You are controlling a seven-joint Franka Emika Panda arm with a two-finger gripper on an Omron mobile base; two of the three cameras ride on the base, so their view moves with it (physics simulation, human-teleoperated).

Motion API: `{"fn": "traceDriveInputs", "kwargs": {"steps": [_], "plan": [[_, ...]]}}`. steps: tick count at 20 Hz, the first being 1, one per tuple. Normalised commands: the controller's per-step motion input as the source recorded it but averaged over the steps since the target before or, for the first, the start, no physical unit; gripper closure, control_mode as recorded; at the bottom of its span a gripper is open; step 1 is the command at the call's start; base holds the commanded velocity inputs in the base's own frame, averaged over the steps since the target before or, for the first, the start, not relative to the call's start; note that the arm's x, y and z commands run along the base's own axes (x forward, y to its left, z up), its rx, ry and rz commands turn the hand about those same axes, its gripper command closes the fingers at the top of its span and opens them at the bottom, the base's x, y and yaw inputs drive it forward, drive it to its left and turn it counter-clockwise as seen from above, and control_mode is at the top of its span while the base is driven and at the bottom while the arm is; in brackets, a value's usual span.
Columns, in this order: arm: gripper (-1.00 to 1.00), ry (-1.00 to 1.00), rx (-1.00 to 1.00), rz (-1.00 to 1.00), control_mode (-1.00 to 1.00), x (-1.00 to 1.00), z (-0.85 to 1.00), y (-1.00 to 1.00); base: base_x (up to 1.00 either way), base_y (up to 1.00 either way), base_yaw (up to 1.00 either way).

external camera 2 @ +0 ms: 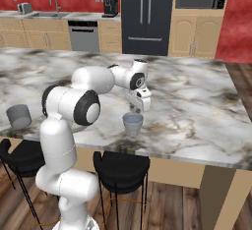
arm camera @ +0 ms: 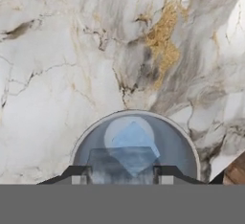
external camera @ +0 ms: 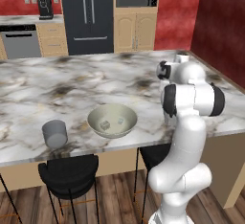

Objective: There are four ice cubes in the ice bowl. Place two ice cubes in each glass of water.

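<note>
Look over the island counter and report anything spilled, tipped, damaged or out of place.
Nothing stands out. Both cups stand upright on the counter, the bowl sits level with cubes inside, and the gripper hangs over the right cup. No spills show.

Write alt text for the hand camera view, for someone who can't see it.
Looking straight down into a grey glass of water on a marble counter, the gripper holds a pale ice cube between its dark fingertips just above the glass. Another ice cube already sits in the water below.
</note>
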Motion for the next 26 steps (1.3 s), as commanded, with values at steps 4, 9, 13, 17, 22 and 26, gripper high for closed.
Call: {"fn": "traceDriveInputs", "kwargs": {"steps": [4, 9, 13, 17, 22, 26], "plan": [[1.0, 0.0, -0.04, 0.03, -1.0, 0.0, -0.44, -0.02, 0.0, 0.0, 0.0], [1.0, 0.0, -0.01, 0.03, -1.0, 0.06, -0.34, 0.0, 0.0, 0.0, 0.0], [1.0, 0.0, 0.0, 0.0, -1.0, 0.34, -0.13, -0.03, 0.0, 0.0, 0.0], [1.0, 0.0, 0.0, 0.0, -1.0, 0.04, 0.0, -0.01, 0.0, 0.0, 0.0], [1.0, 0.0, 0.0, 0.0, -1.0, -0.01, 0.0, 0.0, 0.0, 0.0, 0.0], [1.0, -0.05, 0.0, 0.0, -1.0, -0.2, 0.0, 0.0, 0.0, 0.0, 0.0]]}}
